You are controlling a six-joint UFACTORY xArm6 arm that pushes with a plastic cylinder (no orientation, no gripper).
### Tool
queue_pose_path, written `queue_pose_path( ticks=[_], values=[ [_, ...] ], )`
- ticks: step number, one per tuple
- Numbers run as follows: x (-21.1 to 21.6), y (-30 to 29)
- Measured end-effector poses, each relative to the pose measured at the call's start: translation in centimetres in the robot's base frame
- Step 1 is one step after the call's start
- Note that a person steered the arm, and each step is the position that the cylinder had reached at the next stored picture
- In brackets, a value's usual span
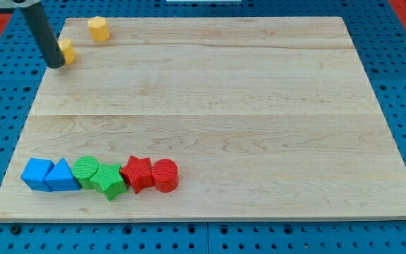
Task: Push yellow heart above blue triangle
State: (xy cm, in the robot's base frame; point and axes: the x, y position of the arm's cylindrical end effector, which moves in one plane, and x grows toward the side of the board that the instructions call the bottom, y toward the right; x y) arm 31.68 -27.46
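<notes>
My tip [56, 63] rests at the board's top left, touching the left side of a yellow block [67, 51] that it partly hides; that block's shape is hard to make out. A second yellow block [99, 28], roughly hexagonal, lies up and to the right of it near the top edge. The blue triangle [63, 176] lies near the bottom left, between a blue cube [37, 173] on its left and a green round block [86, 169] on its right. The tip is far above the blue triangle.
The bottom row continues to the right with a green star-like block [108, 181], a red star [138, 173] and a red cylinder [165, 175]. The wooden board [217, 106] lies on a blue perforated table. The board's left edge is close to my tip.
</notes>
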Motion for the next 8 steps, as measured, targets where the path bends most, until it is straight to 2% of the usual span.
queue_pose_path(
  ticks=[2,4,6,8],
  values=[
    [-2.6,2.6],
    [-3.5,-2.9],
    [-4.7,1.6],
    [-5.4,-3.0]
  ],
)
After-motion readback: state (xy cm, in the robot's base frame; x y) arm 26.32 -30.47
